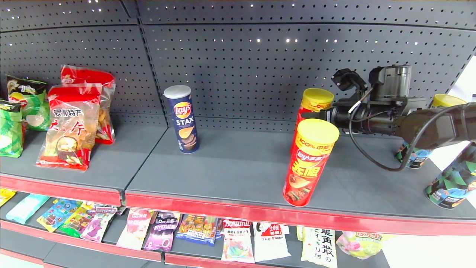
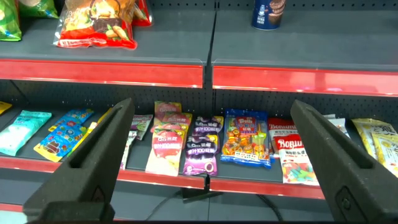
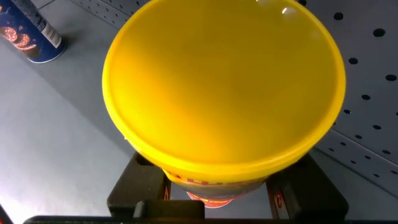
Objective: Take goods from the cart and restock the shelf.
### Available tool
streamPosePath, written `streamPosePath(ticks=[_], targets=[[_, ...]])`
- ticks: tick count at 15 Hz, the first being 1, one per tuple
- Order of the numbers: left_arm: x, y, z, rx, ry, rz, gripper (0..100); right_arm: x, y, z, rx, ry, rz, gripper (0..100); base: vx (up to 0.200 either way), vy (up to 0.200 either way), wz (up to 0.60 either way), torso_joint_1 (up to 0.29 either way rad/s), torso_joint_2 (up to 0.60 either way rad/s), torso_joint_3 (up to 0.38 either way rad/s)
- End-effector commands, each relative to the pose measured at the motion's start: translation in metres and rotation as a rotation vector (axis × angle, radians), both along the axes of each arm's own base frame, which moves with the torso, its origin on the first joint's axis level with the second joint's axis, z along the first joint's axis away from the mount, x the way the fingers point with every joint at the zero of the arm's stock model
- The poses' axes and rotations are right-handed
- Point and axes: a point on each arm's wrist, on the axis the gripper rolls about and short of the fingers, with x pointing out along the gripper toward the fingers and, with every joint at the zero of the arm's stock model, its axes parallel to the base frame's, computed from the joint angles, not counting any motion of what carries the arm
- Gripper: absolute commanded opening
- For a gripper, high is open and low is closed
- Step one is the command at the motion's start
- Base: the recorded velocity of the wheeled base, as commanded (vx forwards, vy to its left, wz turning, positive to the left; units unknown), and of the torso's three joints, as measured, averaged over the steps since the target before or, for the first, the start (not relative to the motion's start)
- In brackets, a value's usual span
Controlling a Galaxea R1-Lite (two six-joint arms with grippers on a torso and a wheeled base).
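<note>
Two red chip cans with yellow lids stand on the grey upper shelf (image 1: 238, 175). The front can (image 1: 310, 165) stands free near the shelf's red edge. Just behind it, close to the pegboard, is the rear can (image 1: 315, 101), with my right gripper (image 1: 322, 114) coming in from the right and shut on it. In the right wrist view its yellow lid (image 3: 224, 87) sits right above the black fingers (image 3: 140, 186), which stand on either side of the can's body. My left gripper (image 2: 205, 168) hangs open, holding nothing, facing the lower shelf of snack packets (image 2: 202, 146).
A blue chip can (image 1: 183, 119) stands upright at mid-shelf. Red snack bags (image 1: 70, 126) and green bags (image 1: 15, 119) lean at the left. Two dark patterned cans (image 1: 452, 182) (image 1: 416, 156) stand at the right end. Grey shelf floor lies bare between the blue and red cans.
</note>
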Motion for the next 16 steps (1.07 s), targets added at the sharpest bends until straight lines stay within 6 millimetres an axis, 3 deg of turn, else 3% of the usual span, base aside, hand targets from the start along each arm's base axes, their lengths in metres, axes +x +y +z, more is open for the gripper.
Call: streamPosePath(ticks=[1, 3, 4, 9, 16], targets=[[0.000, 0.000, 0.000, 0.000, 0.000, 0.001, 100, 0.000, 0.000, -0.001, -0.002, 0.003, 0.001, 0, 0.000, 0.000, 0.00, 0.000, 0.00, 0.000], [0.000, 0.000, 0.000, 0.000, 0.000, 0.001, 100, -0.001, 0.001, -0.002, -0.004, 0.007, 0.003, 0, 0.000, 0.000, 0.00, 0.000, 0.00, 0.000], [0.000, 0.000, 0.000, 0.000, 0.000, 0.001, 100, -0.001, 0.001, -0.002, -0.005, 0.008, 0.005, 100, 0.000, 0.000, 0.00, 0.000, 0.00, 0.000], [0.000, 0.000, 0.000, 0.000, 0.000, 0.000, 100, -0.004, 0.003, 0.003, 0.004, -0.014, 0.010, 100, 0.000, 0.000, 0.00, 0.000, 0.00, 0.000], [0.000, 0.000, 0.000, 0.000, 0.000, 0.001, 100, -0.046, -0.015, 0.013, 0.014, -0.002, -0.027, 100, 0.000, 0.000, 0.00, 0.000, 0.00, 0.000]])
